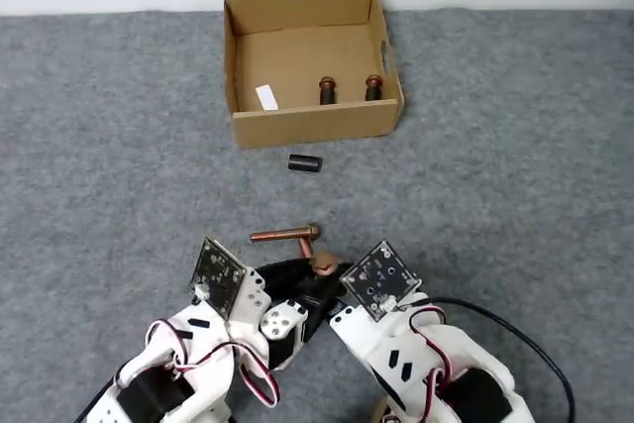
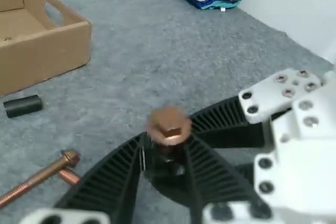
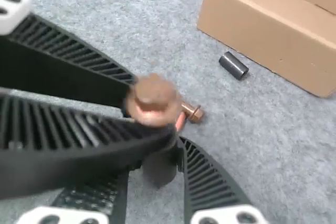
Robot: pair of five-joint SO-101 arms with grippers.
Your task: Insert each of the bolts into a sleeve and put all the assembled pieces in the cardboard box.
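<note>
Has sleeve [image 2: 157,166] in opening left pincer [image 2: 164,155], well short of box [image 1: 307,126], with bolt [image 2: 168,124] upright, head up; cannot tell grip of right pincer [image 3: 157,163]; from high, two pieces [image 1: 326,89] inside box

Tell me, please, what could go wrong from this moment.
The left pincer and right pincer crowd one bolt; a small shift may jam it in the sleeve or drop it. The loose bolt lies close beside them and could be knocked away.
</note>
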